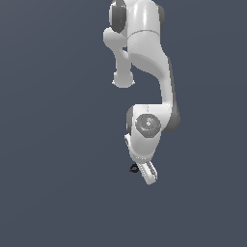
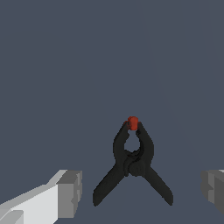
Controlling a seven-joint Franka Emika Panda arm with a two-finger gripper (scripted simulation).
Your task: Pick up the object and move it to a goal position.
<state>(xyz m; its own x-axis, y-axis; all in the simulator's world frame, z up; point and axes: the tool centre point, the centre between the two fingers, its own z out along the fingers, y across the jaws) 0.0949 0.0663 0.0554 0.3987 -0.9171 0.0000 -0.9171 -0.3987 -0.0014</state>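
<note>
Item: black clamp (image 2: 132, 165), spring type, small
- Two curved jaws meeting at a red tip (image 2: 132, 123)
- Two thin handles splayed apart from the pivot on the side away from the red tip
- Lying flat on a plain dark grey-blue floor (image 2: 65, 65), alone
- In the exterior view seen only as a tiny black-and-red speck (image 1: 133, 168) just beside the lowest end of the arm, on the exterior view's left of it; contact with the arm not clear at that size

Item: gripper (image 2: 142, 192), white body, grey pads
- Spread wide, almost to the full width of the wrist view
- One finger (image 2: 70, 188) beside one handle of the clamp, the other finger (image 2: 214, 188) well clear of the other handle, partly cut off by the frame edge
- Clamp handles between the two fingers, neither finger touching them
- Nothing held
- Height of the fingers over the floor not to be told from these views

Item: robot arm (image 1: 144, 72), white with grey joints
- Reaching from the top of the exterior view down to the clamp, wrist bent, hand (image 1: 147, 172) angled toward the floor
</note>
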